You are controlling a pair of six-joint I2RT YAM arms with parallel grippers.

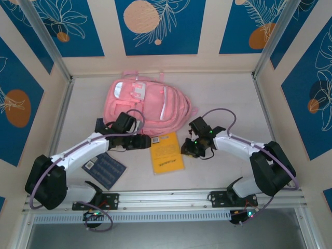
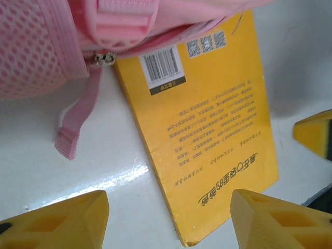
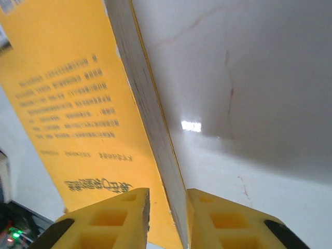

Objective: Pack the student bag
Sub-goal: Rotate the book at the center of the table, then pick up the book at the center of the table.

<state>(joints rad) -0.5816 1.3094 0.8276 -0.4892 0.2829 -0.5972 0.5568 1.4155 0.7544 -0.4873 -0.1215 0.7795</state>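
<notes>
Two books lie out on the table (image 1: 228, 104) and neither is visibly packed. The bag (image 1: 150, 104) lies flat near the middle of the far edge, and I can't see into any of its pockets. The yellow book (image 1: 167, 153) sits just on the near side of it. Its far end slips under the pink fabric by a zip pull (image 2: 106, 58), but I can't tell whether that end is inside an opening or merely beneath the cloth. A blue book (image 1: 104, 170) rests toward the near-left corner, well apart from the bag. I'd judge the step in hand to be feeding the yellow book into the bag. The right gripper (image 3: 168, 220) straddles that book's page edge with its jaws narrowly parted; whether they are pinching it I can't say. The left gripper (image 2: 168, 223) hangs wide open above the book, holding nothing. The next move, I reckon, calls for sliding the book toward the far edge while something lifts the pocket mouth.
</notes>
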